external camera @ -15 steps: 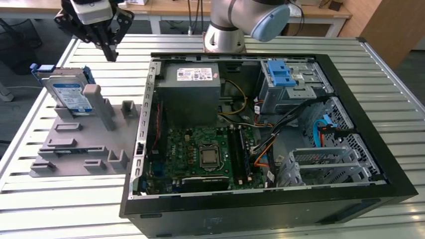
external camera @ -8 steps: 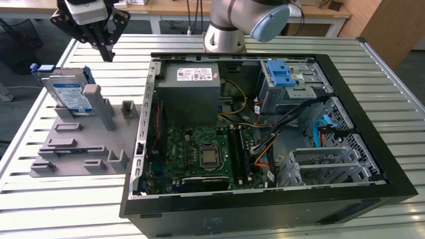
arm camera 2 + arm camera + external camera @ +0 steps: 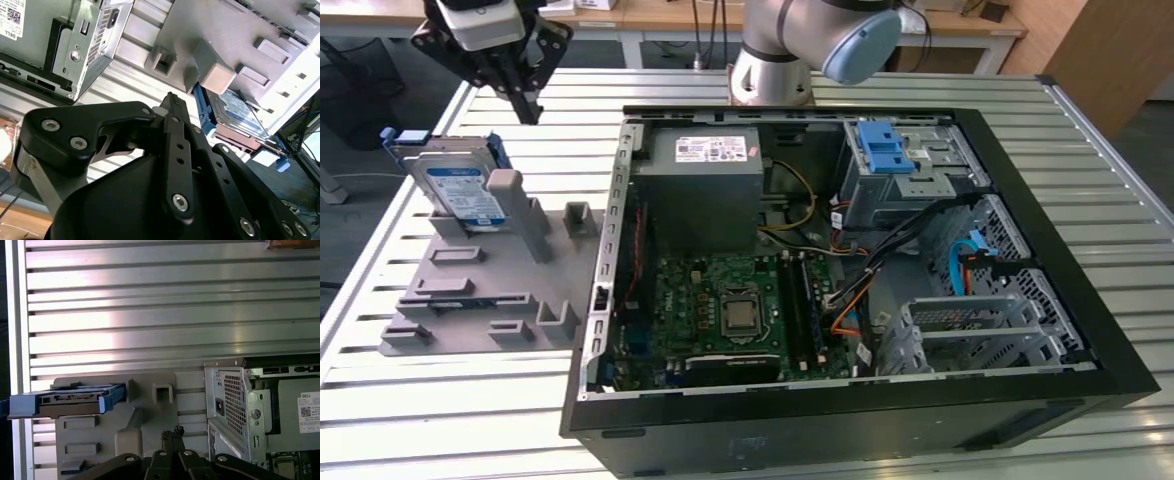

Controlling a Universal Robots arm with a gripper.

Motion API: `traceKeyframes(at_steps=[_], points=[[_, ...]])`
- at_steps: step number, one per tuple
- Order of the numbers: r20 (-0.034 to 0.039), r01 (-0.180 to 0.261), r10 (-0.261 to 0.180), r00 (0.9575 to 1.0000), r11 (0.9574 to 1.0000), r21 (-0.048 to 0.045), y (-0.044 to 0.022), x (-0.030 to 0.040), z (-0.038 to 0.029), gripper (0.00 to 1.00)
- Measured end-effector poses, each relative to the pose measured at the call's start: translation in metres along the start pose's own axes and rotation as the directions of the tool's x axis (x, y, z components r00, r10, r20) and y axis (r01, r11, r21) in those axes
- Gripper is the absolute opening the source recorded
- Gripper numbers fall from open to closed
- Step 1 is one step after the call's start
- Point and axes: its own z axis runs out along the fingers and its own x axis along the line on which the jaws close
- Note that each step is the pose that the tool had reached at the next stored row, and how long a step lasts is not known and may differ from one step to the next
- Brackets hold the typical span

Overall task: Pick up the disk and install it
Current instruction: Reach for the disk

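The disk is a silver drive with a white-and-blue label in a blue carrier. It stands upright on its edge in a slot of the grey holder at the exterior view's left. My gripper hangs above the table behind the disk, a little toward the exterior view's right of it. Its black fingers are pressed together with nothing between them. In the first wrist view the disk shows edge-on, to one side of the shut fingertips. The second wrist view has the disk just beyond the gripper.
The open computer case lies on the slatted metal table beside the holder. Inside are a grey power-supply box, a green motherboard, loose cables and a drive cage with a blue latch. The arm's base stands behind the case.
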Motion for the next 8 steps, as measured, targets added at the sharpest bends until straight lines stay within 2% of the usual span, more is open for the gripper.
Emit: traceKeyframes(at_steps=[8], points=[[-0.0001, 0.000, 0.000, 1.0000, 1.0000, 0.0001, 0.0001, 0.0081, 0.0010, 0.11]])
